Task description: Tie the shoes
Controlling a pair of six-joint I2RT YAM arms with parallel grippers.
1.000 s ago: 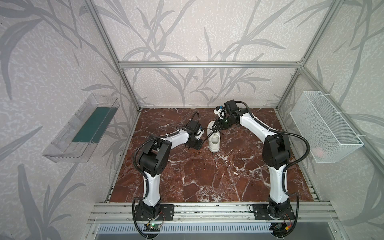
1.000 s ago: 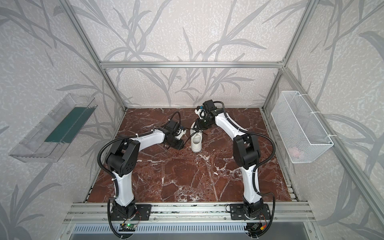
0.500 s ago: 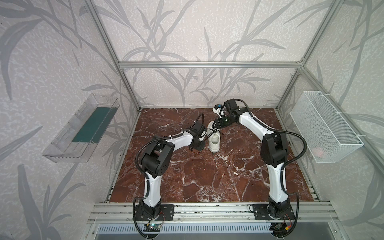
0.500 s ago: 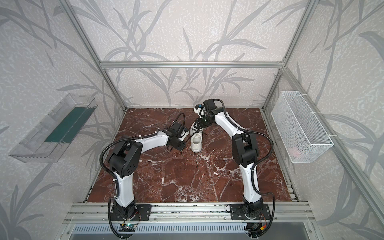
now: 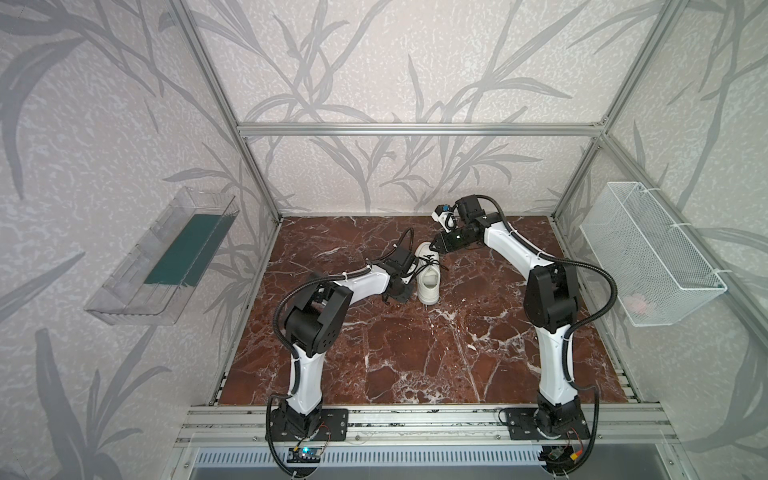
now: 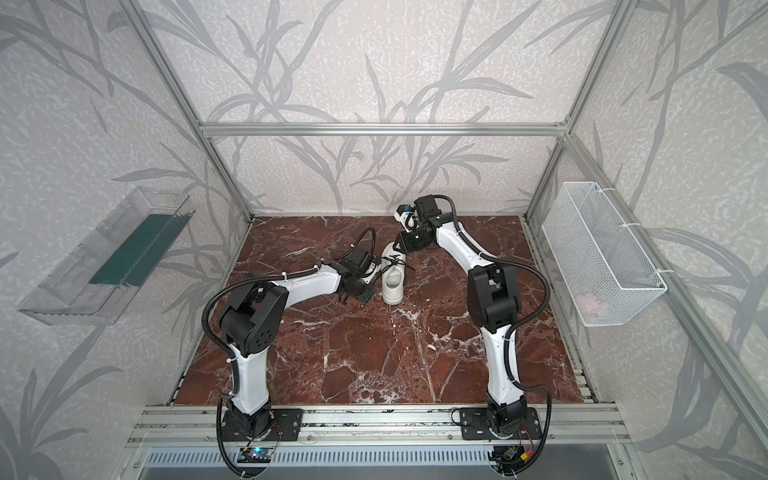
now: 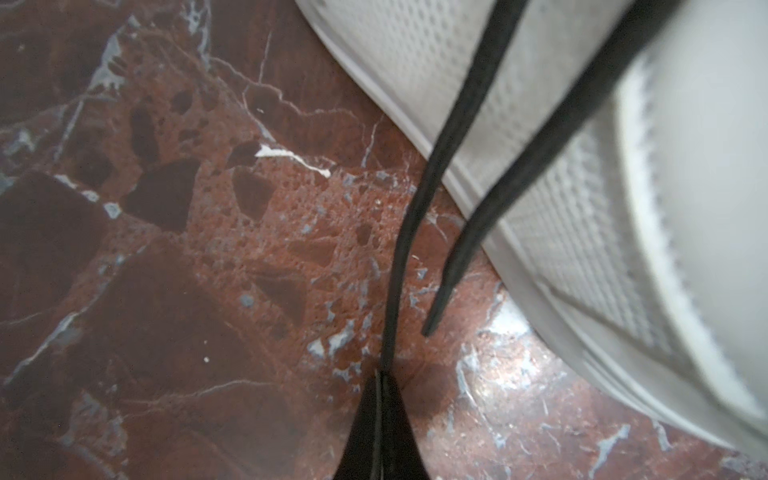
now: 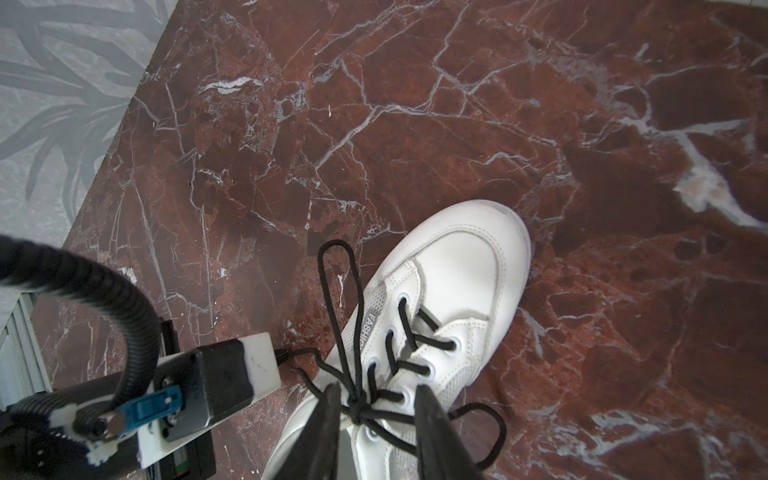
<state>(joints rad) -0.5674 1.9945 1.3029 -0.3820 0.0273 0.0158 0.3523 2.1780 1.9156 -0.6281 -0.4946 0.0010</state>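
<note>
Nearest my bases the red marble tabletop [image 5: 415, 357] lies open, so both elbows have room to swing back toward me. Further in, my left gripper [image 7: 380, 419] has just pinched shut on one black lace [image 7: 409, 232] low beside the white sneaker [image 5: 429, 276], where a second ago its jaws stood apart; I judge that strand secured and ready to be drawn outward. A second lace end [image 7: 444, 291] hangs loose just beside it (easy to snag). Beyond, my right gripper [image 8: 376, 432] hovers partly open astride the knot [image 8: 356, 405] over the eyelets, holding nothing. The sneaker sits toward the back middle, toe pointing away from me, the rear wall [image 5: 374, 174] close behind, the wire basket [image 5: 648, 253] well apart.
</note>
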